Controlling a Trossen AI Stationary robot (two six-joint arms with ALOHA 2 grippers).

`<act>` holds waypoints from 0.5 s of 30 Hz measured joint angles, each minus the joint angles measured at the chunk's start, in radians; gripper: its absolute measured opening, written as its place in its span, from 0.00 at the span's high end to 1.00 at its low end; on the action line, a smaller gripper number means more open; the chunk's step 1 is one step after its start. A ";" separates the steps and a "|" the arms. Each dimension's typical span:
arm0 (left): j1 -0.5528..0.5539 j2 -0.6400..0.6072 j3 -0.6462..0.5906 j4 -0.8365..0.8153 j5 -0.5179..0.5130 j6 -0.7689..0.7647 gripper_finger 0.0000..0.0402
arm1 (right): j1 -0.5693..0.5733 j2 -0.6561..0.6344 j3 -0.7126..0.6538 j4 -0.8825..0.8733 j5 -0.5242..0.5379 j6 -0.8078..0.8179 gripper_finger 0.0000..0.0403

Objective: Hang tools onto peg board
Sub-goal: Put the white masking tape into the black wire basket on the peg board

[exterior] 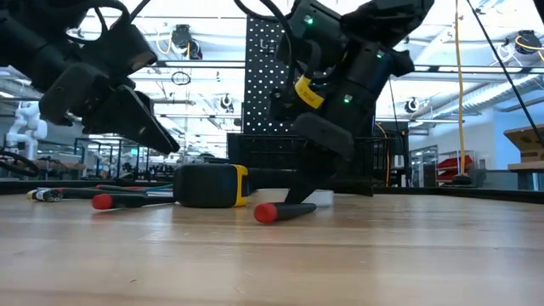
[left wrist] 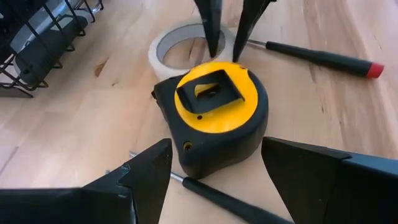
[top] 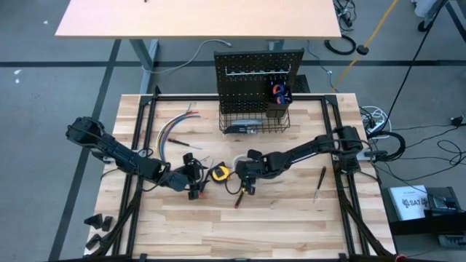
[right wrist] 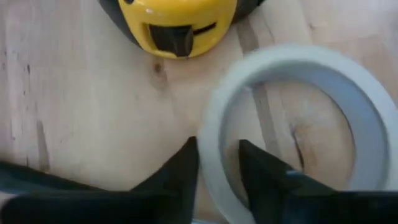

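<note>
While some writing is readable, the right gripper (right wrist: 217, 163) pinches the tape roll (right wrist: 292, 124) rim; the left gripper (left wrist: 214, 180) gapes near the tape measure (left wrist: 214, 118).

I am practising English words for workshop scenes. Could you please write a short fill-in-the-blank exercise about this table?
1. The right gripper has its two fingers astride the wall of the white ____ roll.
2. The tape measure lying before the left gripper is black and ____.
3. On the peg board, the black wire ____ hangs below the silver hook rail.
4. The screwdriver nearest the low camera has a ____ tip on its handle.

Missing words: tape; yellow; basket; red
</note>
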 joint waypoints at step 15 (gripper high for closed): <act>-0.026 -0.181 0.103 0.034 -0.026 0.150 0.37 | 0.136 -0.231 -0.005 -0.161 0.137 0.100 0.92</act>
